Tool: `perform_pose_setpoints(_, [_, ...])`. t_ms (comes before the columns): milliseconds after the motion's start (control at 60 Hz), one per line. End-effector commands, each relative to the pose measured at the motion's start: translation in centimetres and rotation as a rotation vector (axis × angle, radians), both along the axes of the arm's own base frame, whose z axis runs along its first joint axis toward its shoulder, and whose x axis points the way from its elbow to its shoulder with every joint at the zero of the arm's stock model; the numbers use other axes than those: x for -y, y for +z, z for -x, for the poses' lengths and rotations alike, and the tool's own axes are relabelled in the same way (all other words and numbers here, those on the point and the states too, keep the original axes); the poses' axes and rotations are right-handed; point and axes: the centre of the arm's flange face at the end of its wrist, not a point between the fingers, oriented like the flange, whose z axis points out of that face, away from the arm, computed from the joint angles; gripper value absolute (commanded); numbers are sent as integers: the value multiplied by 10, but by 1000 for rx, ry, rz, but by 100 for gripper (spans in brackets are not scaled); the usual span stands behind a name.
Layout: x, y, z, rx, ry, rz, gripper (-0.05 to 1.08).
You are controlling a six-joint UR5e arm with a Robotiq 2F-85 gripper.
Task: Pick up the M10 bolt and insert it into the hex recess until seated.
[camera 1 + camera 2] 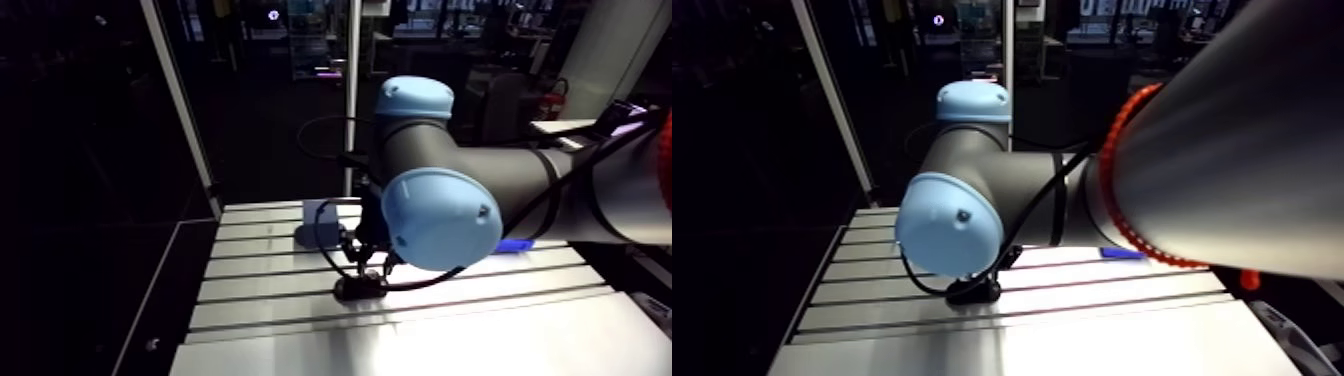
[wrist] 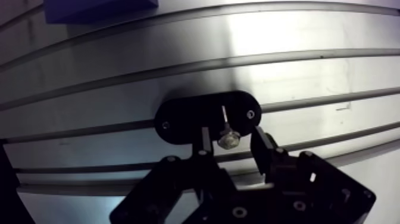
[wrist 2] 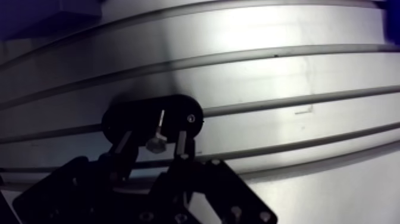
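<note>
Bolt sits over the black plate, its shank running toward the plate's middle and its hex head at the edge nearest the gripper. The claw is open. The fingers straddle the head, with a gap showing on both sides, so nothing is gripped.

Step, as I read it: fingers placed for the grasp, not yet closed. From this angle I can't tell if the bolt is lying on the plate or already partly in the recess. The recess itself isn't visible.

Next move needs the fingers centred on the head and closed squarely. The bolt then has to stay upright over the recess with its hex flats lined up before pressing down.

The wrist view shows the bolt, the finger gap and the plate's two screws. The arm view shows none of that. The blue joint cap covers most of the gripper, but the view does show the plate on the table, with a blue block well behind it.
</note>
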Motion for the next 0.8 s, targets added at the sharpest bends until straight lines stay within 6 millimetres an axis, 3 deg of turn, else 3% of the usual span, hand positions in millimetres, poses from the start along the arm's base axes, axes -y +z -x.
perform_pose_setpoints(17, [0, 0, 0, -1, 1, 0, 56])
perform_pose_setpoints(800, [0, -1, 0, 2, 1, 0, 62])
